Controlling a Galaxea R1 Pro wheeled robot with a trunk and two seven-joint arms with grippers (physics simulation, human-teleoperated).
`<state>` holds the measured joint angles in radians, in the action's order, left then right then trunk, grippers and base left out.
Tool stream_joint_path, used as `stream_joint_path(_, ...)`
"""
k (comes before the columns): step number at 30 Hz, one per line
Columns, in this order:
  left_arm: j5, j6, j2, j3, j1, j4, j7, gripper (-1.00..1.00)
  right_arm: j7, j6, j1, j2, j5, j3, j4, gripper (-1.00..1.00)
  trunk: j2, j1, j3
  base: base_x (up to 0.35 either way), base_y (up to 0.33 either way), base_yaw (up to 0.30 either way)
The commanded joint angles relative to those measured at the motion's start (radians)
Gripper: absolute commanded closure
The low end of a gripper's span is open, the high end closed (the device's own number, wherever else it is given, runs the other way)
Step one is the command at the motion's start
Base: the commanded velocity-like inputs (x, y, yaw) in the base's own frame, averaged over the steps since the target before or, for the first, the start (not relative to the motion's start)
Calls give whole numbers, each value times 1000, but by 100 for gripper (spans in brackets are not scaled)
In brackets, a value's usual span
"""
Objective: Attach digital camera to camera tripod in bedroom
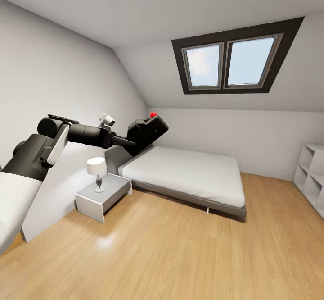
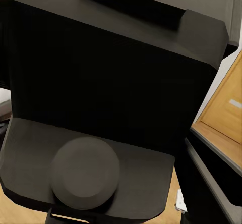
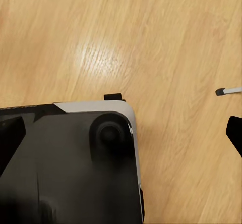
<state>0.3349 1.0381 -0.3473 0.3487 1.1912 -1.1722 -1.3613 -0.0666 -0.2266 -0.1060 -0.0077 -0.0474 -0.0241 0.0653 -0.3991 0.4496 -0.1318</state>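
The digital camera (image 1: 148,132), matte black with a red round button (image 1: 153,114) on top, is held up in the air in front of the far left corner of the bed. My left gripper (image 1: 133,143) is shut on it from the left, the arm stretched out level. Up close in the left wrist view, the camera's black body (image 2: 116,77) and a round knob (image 2: 84,171) take up most of the frame. My right gripper (image 3: 121,135) hangs over the wood floor, its dark fingertips (image 3: 235,132) wide apart with nothing between them. A leg of the camera tripod shows at the right edge of the right wrist view.
A grey bed (image 1: 189,169) stands against the far wall under a skylight window (image 1: 231,62). A white nightstand (image 1: 102,196) with a lamp (image 1: 96,170) stands at its left. A white shelf unit (image 1: 312,174) is at the right. Open plank floor (image 1: 180,255) lies ahead.
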Motion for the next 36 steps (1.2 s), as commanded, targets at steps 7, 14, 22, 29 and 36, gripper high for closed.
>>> stream_joint_path(7, 4, 9, -1, 6, 1, 1, -2, 100, 1, -8, -1, 0, -5, -2, 5, -100, -1, 0, 5, 0, 0, 0)
stream_joint_path(14, 4, 9, -1, 7, 1, 2, -2, 100, 1, -8, -1, 0, -5, -2, 5, -100, -1, 0, 13, 0, 0, 0)
stream_joint_path(22, 4, 9, -1, 7, 1, 2, -2, 100, 1, -8, -1, 0, -5, -2, 5, -100, -1, 0, 26, 0, 0, 0)
stream_joint_path(29, 4, 9, -1, 7, 1, 2, -2, 100, 1, -8, -1, 0, -5, -2, 5, -100, -1, 0, 37, 0, 0, 0)
stream_joint_path(36, 4, 9, -1, 7, 1, 2, -2, 100, 1, -8, -2, 0, -5, -2, 5, -100, -1, 0, 46, 0, 0, 0)
